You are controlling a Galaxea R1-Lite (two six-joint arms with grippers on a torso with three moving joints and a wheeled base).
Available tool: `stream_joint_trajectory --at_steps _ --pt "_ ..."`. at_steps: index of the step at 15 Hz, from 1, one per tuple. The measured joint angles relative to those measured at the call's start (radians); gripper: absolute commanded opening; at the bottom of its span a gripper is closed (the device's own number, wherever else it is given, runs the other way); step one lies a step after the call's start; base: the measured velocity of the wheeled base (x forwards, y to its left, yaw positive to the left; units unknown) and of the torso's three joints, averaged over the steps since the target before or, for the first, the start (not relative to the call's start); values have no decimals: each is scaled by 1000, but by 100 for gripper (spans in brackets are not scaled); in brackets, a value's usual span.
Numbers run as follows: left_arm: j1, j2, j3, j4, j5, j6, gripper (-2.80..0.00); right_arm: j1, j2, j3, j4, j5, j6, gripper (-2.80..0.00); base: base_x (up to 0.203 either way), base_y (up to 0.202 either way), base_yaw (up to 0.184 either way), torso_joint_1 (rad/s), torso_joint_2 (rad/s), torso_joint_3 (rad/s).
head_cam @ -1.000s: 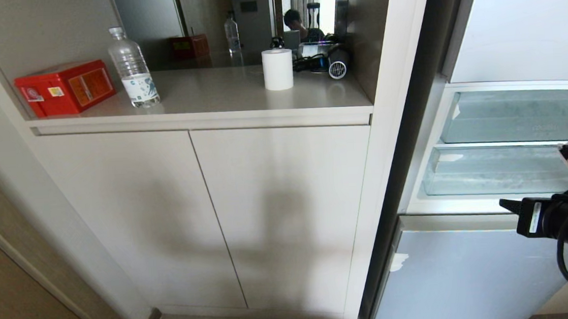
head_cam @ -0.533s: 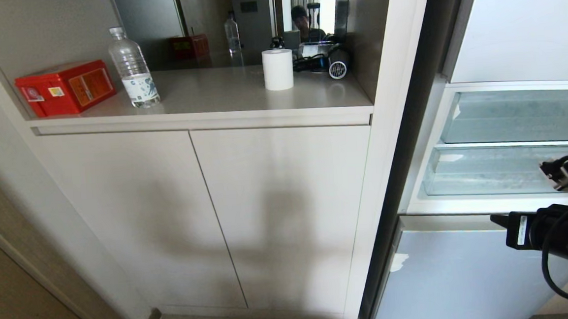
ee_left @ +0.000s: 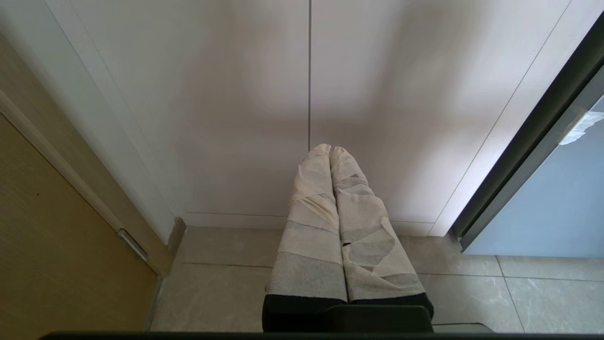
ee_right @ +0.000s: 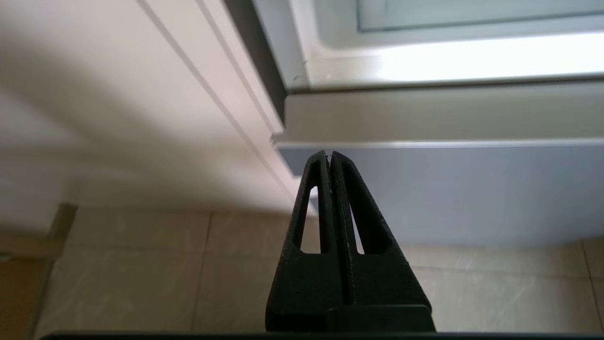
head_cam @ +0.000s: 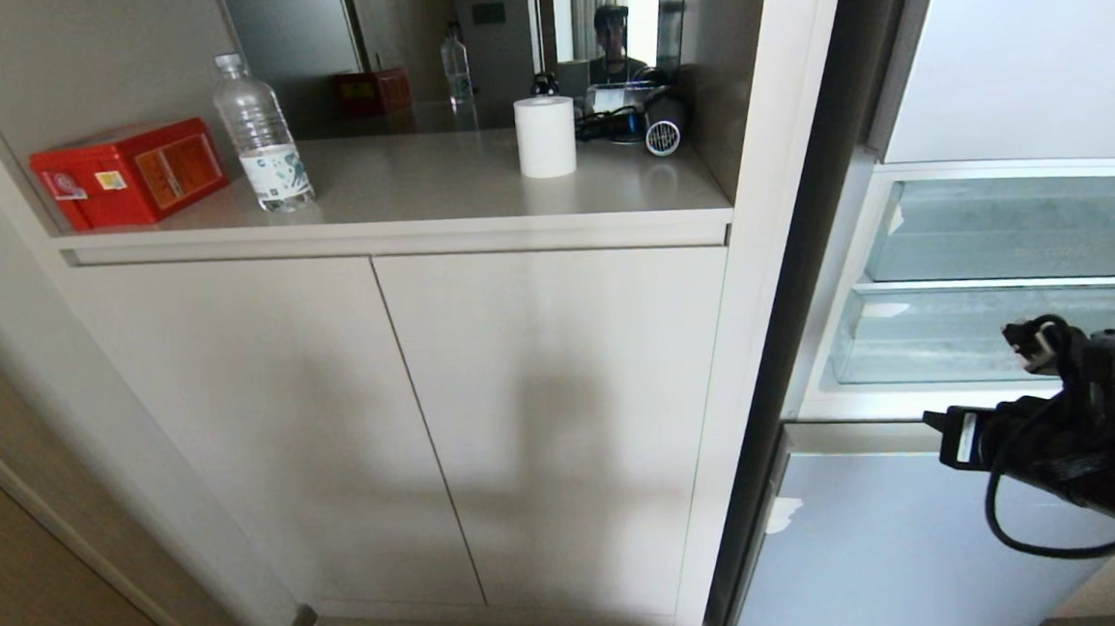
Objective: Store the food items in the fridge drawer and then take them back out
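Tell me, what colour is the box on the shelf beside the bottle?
The box is red; the head view shows it best.

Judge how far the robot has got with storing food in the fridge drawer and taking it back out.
Done: the fridge stands open, its clear fridge drawer in view. In hand: nothing; the right gripper is shut and empty by the fridge's lower door; the left gripper is shut, facing the cabinet. No food shows, so how much remains cannot be told.

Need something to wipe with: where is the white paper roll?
In the head view, the white paper roll stands on the beige countertop, right of the clear plastic bottle.
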Motion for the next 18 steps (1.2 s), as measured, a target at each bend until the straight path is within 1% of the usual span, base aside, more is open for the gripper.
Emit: stream_joint_trajectory --at_steps 2,4,5,7,8,13,18 --pt "0 0 0 0 0 0 -280 -12 151 -6 -198 -1 -29 -280 0 0 0 0 0 0" --pt "0 0 0 0 0 0 -280 -31 279 -13 -427 -2 -78 -280 0 0 0 0 0 0" --pt "0 0 0 0 0 0 -280 -44 317 -15 -513 -1 -91 0 0 0 0 0 0 0" --pt "0 0 0 0 0 0 -280 -64 370 -25 -633 18 -90 0 0 0 0 0 0 0" --pt "0 0 0 0 0 0 -280 -71 393 -30 -662 43 -90 0 0 0 0 0 0 0" --pt "0 0 0 0 0 0 -280 -91 444 -60 -670 163 -80 0 0 0 0 0 0 0" --pt "0 0 0 0 0 0 -280 -100 460 -156 -670 164 -93 0 0 0 0 0 0 0"
